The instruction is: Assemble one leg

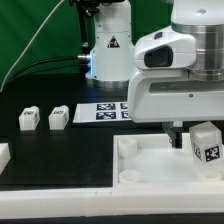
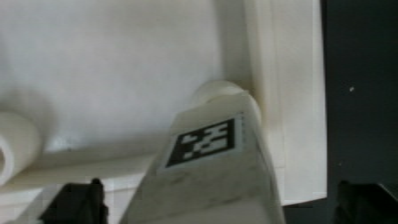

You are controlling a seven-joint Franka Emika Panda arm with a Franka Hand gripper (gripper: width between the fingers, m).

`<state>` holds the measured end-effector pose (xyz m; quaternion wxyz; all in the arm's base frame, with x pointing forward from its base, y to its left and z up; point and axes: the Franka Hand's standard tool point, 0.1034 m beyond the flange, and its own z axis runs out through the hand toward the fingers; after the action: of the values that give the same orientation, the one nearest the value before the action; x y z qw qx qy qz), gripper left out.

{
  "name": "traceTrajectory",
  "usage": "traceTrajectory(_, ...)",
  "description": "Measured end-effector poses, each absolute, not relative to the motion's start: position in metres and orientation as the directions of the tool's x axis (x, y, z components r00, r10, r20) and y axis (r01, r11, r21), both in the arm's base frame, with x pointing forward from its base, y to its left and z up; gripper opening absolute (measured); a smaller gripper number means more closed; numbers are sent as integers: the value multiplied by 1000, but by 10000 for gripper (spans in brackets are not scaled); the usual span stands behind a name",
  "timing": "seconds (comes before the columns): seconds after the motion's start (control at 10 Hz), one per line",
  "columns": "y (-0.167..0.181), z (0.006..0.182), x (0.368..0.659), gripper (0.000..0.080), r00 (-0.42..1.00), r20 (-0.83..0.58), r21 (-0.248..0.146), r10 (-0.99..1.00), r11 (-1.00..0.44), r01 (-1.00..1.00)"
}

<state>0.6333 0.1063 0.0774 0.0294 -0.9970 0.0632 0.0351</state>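
Gripper: the gripper (image 1: pixel 190 135) hangs under the arm's white head at the exterior view's right; in the wrist view the two dark fingertips (image 2: pixel 75 198) stand wide apart, one on each side of the leg, touching nothing.
Leg, worked: the leg (image 1: pixel 206 143) stands on the panel's near corner, at the exterior view's right, just below the gripper; whether it is fully seated I cannot tell.
Panel: the large white panel (image 1: pixel 95 178) lies along the near edge of the table (image 1: pixel 60 145); raised rim, round bosses moulded at the corners.
Spare legs: two more legs (image 1: pixel 28 120) sit side by side on the table at the exterior view's left, well apart from the panel.
Marker board: the marker board (image 1: pixel 100 111) lies flat on the table behind the panel.
Risk, tipping: if the leg is loose in its hole, a fingertip brushing it on the way up would likely knock it over.
Risk, regrasp: closing off-centre could twist the post askew.
Material: matt white plastic, smooth, hard-looking, probably slippery under the pads.
Shape: square-sided post, flat faces, a black-and-white tag (image 2: pixel 201 142) on more than one side.
Surface: black, dull table; green backdrop.
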Motion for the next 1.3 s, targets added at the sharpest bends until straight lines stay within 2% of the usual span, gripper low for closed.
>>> traceTrajectory(0.3, 106, 78, 633, 649, 990, -58, -67, 127, -990, 123)
traceTrajectory(0.6, 106, 77, 633, 649, 993, -60, -66, 100, -993, 96)
traceTrajectory(0.7, 106, 77, 633, 535, 993, -60, -66, 100, -993, 96)
traceTrajectory(0.8, 106, 77, 633, 535, 993, -60, -66, 100, -993, 96)
traceTrajectory(0.9, 106, 77, 633, 353, 993, -60, -66, 100, -993, 96)
traceTrajectory(1.0, 106, 77, 633, 292, 993, -60, -66, 100, -993, 96)
traceTrajectory(1.3, 106, 77, 633, 292, 997, -64, -64, 51, -997, 47)
